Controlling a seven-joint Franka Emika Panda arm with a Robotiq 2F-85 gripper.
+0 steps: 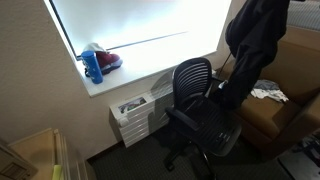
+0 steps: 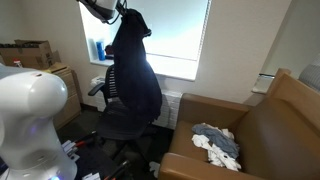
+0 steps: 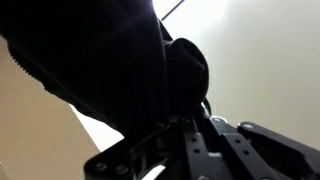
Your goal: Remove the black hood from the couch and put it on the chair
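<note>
Gripper (image 3: 188, 118) pinched shut on the soft, crumpled black hood (image 2: 135, 70), which hangs limp, long axis vertical, by the mesh-backed chair (image 1: 193, 85).

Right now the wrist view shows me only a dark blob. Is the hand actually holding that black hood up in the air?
Observer: Yes. In an exterior view the black hood hangs from the hand, lifted off the couch.
Visitor: And where is the chair?
Observer: The chair stands right beside the hanging hood, whose lower end dangles near the seat. I cannot tell if they touch.
Visitor: Is anything else on the couch?
Observer: A crumpled pale cloth lies on its seat.
</note>
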